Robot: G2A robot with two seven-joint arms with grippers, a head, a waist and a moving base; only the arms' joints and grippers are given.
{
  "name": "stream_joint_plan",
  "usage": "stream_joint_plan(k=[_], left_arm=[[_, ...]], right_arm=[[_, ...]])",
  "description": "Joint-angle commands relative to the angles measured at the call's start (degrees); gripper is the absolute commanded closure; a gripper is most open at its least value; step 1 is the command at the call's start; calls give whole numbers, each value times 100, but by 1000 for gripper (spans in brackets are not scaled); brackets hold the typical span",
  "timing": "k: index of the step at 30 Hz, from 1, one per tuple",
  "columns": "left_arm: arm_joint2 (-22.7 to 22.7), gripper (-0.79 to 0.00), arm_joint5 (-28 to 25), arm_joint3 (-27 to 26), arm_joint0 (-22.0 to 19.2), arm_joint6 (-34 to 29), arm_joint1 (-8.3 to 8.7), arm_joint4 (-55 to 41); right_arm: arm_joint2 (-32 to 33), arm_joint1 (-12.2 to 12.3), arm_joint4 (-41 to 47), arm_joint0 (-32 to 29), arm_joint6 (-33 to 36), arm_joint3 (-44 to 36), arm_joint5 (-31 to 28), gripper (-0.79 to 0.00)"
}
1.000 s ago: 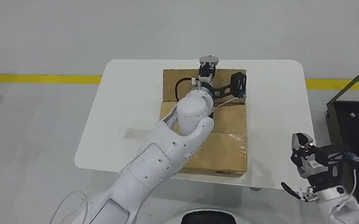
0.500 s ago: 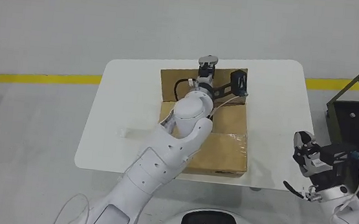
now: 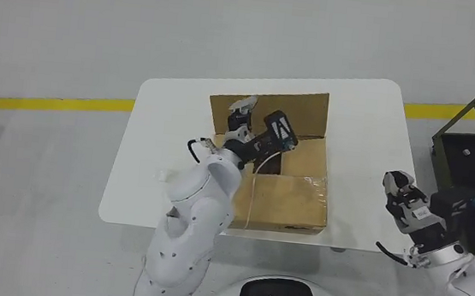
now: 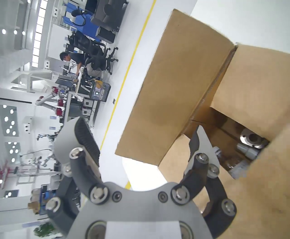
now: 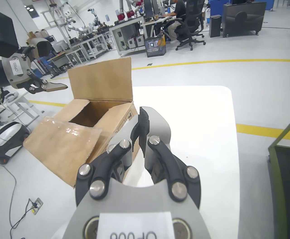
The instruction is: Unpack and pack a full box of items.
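Though the box (image 3: 297, 197) stands open, you seem to have unpacked nothing: parts (image 4: 249, 140) lie inside. Left pincer (image 4: 138, 133) gapes empty near the flap (image 3: 267, 108); right pincer (image 5: 139, 126) is pinched together.

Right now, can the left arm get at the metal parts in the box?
Probably yes: the left gripper hangs open beside the raised flap, and the metal parts show through the narrow opening of the box.

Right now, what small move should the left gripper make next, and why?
Probably lower the left gripper into the box toward the metal parts: its jaws stand open and empty, the far flap stands upright, and the parts lie uncovered in the opening.
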Motion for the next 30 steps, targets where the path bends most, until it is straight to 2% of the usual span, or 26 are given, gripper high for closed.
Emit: stream_joint_plan(k=[1,6,9,11,18,22,25,30], left_arm=[[-185,-785,-195,-306,319,-68,25,-395],[-613,-785,-433,-924,948,-142,88,-1085],[-793,-785,-483,-1197,1207,-104,128,-1247],[-869,-785,-450,-1311,1352,-19,145,-1405],[-869,-785,-450,-1311,1352,-19,145,-1405],[-869,-785,-450,-1311,1352,-19,145,-1405],[-869,-785,-450,-1311,1352,-19,145,-1405],[-1052,-785,5,-1284,1506,72,169,-1555]], right_arm=[[55,18,303,15,111,30,-337,0],[228,102,605,26,670,144,-1317,0],[287,142,589,49,925,179,-1632,0],[287,142,589,49,925,179,-1632,0],[287,142,589,49,925,179,-1632,0],[196,154,999,204,1154,187,-1504,0],[81,182,1645,514,1704,240,-1345,0],[-151,274,2308,1214,3099,343,-1164,0]])
